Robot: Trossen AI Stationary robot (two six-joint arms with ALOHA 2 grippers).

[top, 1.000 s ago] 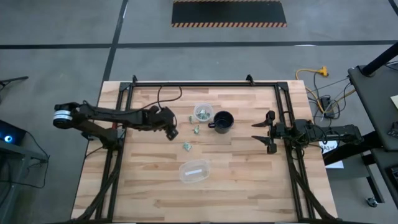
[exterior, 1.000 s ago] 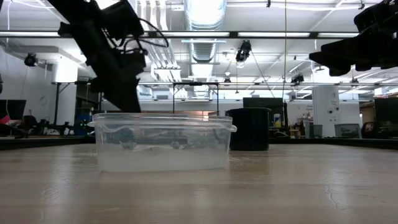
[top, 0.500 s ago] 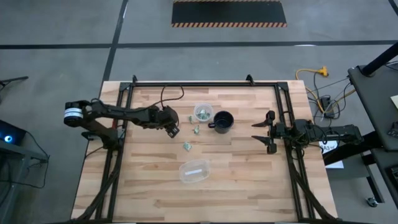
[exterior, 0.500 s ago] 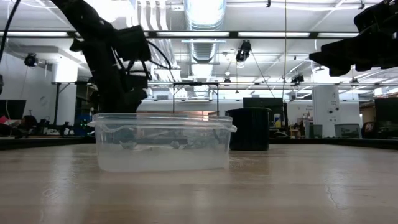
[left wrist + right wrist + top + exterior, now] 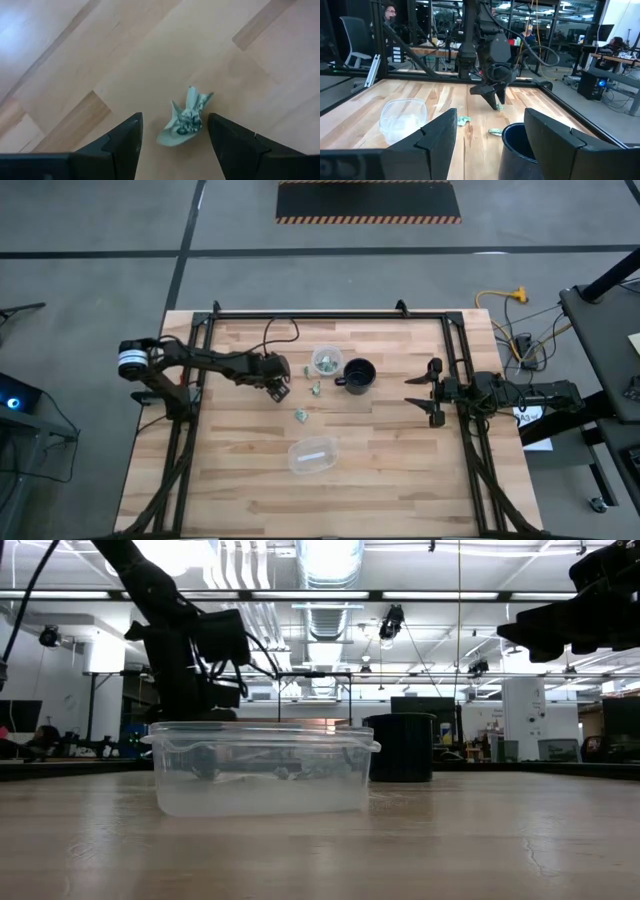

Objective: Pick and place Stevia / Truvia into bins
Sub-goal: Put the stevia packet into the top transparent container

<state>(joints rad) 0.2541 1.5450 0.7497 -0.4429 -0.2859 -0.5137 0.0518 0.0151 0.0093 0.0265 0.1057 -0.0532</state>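
Observation:
Four crumpled green-and-white Stevia packets lie on the wooden table. One [image 5: 184, 122] lies between the tips of my left gripper [image 5: 173, 131], which stands open and points steeply down; its fingers flank the packet without touching it. The right wrist view shows this packet [image 5: 498, 106] just under the left gripper [image 5: 495, 96]. The other three packets [image 5: 314, 388] [image 5: 300, 415] lie nearer the black mug [image 5: 358, 375]. The bin, a small clear cup [image 5: 326, 360], holds more packets. My right gripper [image 5: 422, 392] waits open at the table's right side.
An oval clear tub [image 5: 312, 456] stands toward the near edge, right of the left gripper's reach line. The black mug stands right beside the cup. Black frame rails [image 5: 200, 380] run along the table's left, right and far sides. People sit in the room beyond the table.
My left gripper has come down toward the table over the packet and tipped more steeply downward, shifting a little toward the table's right. Its fingers keep the same gap. The packets, cup, mug and tub stay where they were.

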